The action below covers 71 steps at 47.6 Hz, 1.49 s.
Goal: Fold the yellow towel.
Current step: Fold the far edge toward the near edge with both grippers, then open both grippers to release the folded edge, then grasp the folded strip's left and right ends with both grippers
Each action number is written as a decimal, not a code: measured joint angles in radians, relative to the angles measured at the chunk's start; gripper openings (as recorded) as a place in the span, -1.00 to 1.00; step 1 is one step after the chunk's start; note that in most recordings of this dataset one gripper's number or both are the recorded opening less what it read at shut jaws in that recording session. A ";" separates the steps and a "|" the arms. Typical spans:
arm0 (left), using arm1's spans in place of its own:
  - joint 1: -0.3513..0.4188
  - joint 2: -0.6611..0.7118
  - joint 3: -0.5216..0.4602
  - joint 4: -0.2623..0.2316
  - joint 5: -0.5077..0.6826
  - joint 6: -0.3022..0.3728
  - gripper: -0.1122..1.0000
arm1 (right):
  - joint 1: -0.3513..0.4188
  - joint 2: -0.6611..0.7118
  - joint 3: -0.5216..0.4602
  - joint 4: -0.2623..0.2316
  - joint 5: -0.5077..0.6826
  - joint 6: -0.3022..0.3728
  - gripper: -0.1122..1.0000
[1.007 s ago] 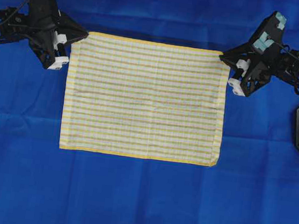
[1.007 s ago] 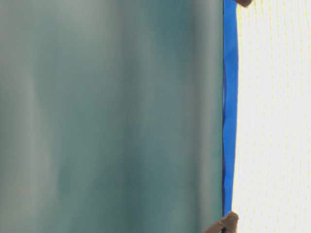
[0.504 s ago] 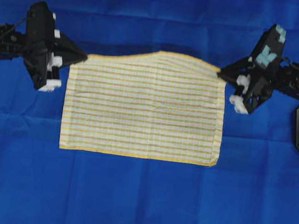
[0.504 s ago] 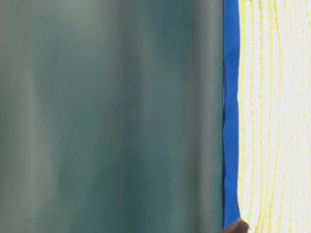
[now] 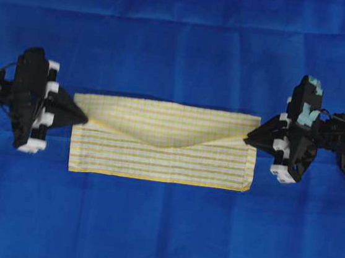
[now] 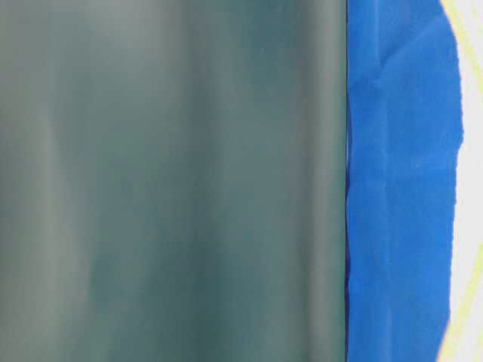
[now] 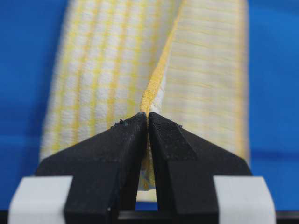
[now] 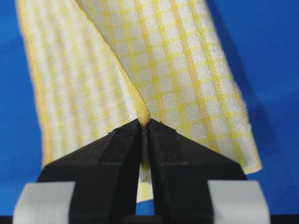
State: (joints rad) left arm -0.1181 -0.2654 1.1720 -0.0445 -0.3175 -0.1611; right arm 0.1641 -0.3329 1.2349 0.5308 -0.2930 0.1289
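The left gripper [image 5: 84, 119] and the right gripper [image 5: 248, 138], each pinching a far corner of the yellow towel [image 5: 159, 162], have pulled that edge halfway across the towel lying on the blue cloth [image 5: 182, 43], so the fold looks half done.

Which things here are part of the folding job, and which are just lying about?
Part of the job:
yellow towel
left gripper, pinching one towel corner
right gripper, pinching the other corner

Just there:
blue cloth covering the table
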 measured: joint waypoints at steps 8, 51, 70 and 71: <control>-0.071 0.009 -0.003 0.000 0.000 -0.049 -0.73 | 0.077 0.021 -0.009 0.028 0.000 0.000 -0.71; -0.106 0.083 -0.057 0.000 0.049 -0.055 -0.28 | 0.189 0.077 -0.051 0.040 0.018 0.000 -0.65; -0.112 0.021 -0.057 -0.002 0.103 -0.041 0.33 | 0.181 0.052 -0.052 0.040 0.028 -0.029 0.59; -0.109 0.015 -0.057 -0.002 0.106 -0.040 0.32 | 0.172 0.046 -0.052 0.040 0.028 -0.032 0.58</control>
State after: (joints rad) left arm -0.2270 -0.2500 1.1152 -0.0460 -0.2117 -0.2010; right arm 0.3359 -0.2869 1.1827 0.5706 -0.2654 0.0966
